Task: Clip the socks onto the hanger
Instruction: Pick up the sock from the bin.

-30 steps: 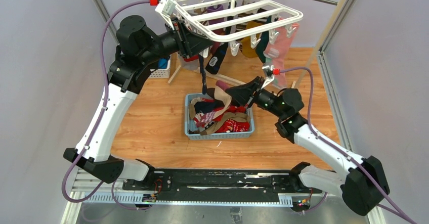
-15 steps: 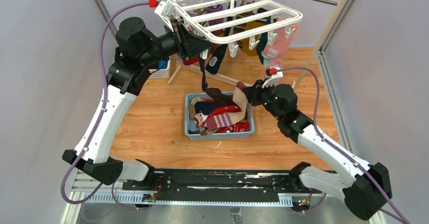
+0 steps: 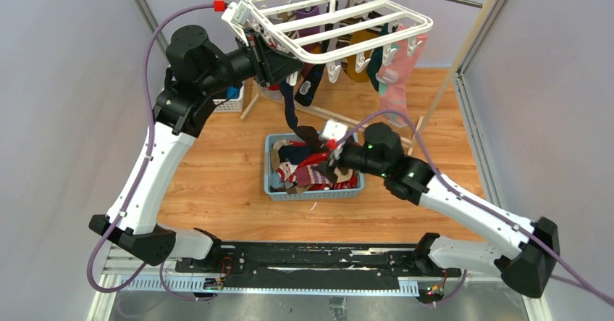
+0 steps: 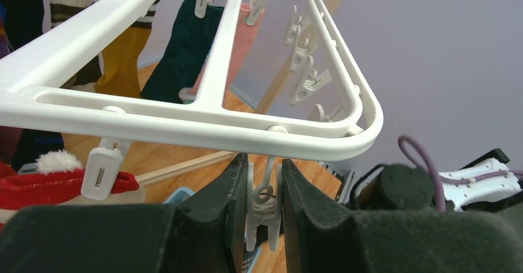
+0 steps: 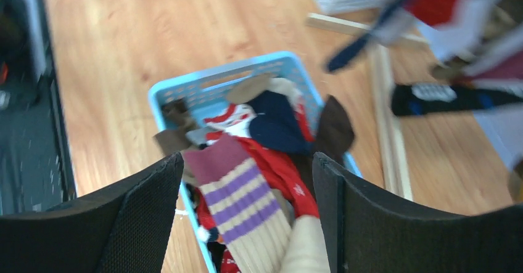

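The white hanger hangs from the rail, with several socks clipped to it, among them a pink one and a mustard one. My left gripper is shut on a small white clip under the hanger's near bar. A dark navy sock dangles from below that gripper down to the blue basket. My right gripper hangs open low over the basket. A beige sock with purple stripes lies beneath its fingers among red and navy socks.
A wooden rack with a metal rail carries the hanger, and its floor bar runs just past the basket. A white lattice basket stands behind my left arm. Cage posts and grey walls close both sides.
My right gripper opened and swung down and left over the basket. The beige striped sock it held up now lies in the basket. The left gripper stayed on its clip.
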Controlling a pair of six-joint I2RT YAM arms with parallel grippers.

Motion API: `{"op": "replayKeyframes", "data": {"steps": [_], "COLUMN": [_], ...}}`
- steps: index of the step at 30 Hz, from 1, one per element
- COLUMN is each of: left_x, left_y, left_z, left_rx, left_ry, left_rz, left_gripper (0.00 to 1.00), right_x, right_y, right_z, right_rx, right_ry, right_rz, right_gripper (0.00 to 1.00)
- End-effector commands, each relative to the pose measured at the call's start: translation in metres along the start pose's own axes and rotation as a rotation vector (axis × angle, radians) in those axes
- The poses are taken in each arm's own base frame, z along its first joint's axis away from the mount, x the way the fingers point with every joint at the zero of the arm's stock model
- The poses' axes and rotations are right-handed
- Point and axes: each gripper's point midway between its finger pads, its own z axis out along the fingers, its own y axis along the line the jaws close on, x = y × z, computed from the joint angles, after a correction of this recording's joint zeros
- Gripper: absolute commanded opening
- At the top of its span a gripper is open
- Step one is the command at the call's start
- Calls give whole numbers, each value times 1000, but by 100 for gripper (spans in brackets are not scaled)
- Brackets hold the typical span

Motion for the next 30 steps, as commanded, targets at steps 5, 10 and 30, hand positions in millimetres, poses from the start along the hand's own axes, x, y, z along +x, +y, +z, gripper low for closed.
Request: {"op": "replayKeyframes", "data": {"steps": [5, 10, 30], "left_x": [-1, -2, -1], "left_y": [-9, -11, -10], "left_z": [-10, -11, -12], "left_rx": [19, 20, 18], "left_ry": [8, 6, 7], "left_rz": [7, 11, 12], "left_gripper": [0, 0, 0], "right_x": [63, 65, 101], "right_y": [78, 78, 80], "right_z": [44, 64, 88], "right_rx": [-349, -361, -420], "right_ry": [219, 218, 341], "right_rz": [-386, -424, -459], "right_gripper": [69, 57, 49]}}
